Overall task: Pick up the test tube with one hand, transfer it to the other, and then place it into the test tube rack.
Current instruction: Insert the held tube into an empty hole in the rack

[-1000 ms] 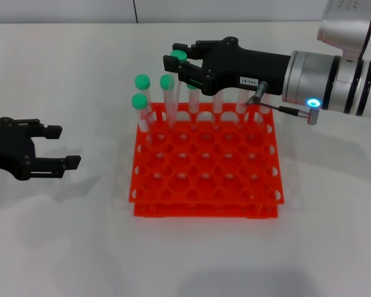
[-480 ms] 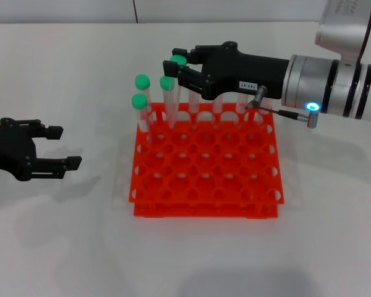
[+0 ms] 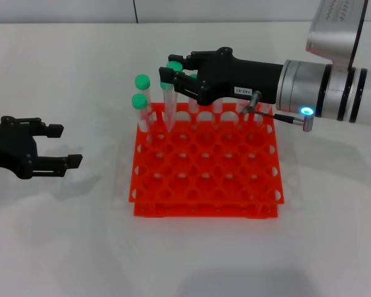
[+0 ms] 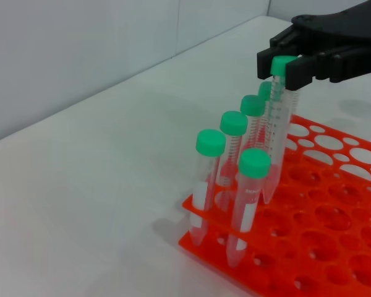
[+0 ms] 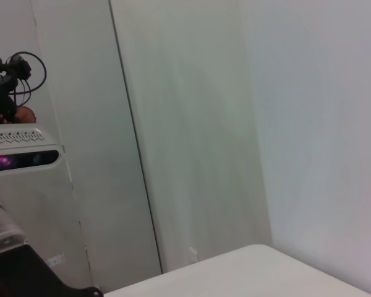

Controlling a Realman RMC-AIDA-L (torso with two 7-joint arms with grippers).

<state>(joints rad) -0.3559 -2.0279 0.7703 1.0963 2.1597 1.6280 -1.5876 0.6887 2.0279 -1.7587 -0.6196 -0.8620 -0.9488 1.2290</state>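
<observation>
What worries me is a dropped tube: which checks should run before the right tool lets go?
1. Right tool shut on the test tube at its cap: ok.
2. Tube tip down at a hole of the test tube rack: ok.
3. Tube upright: not ok, tilted.
4. Tube fully seated: not ok, its cap stands above the other tubes.
5. Touching its neighbours: cannot tell.
6. Left tool open, parked apart from the rack: ok.

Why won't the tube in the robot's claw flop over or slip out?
The test tube looks like stiff clear plastic, so it probably stays straight. The right gripper pinches just under its green cap, which may catch it. It looks empty, so it's likely light.
</observation>
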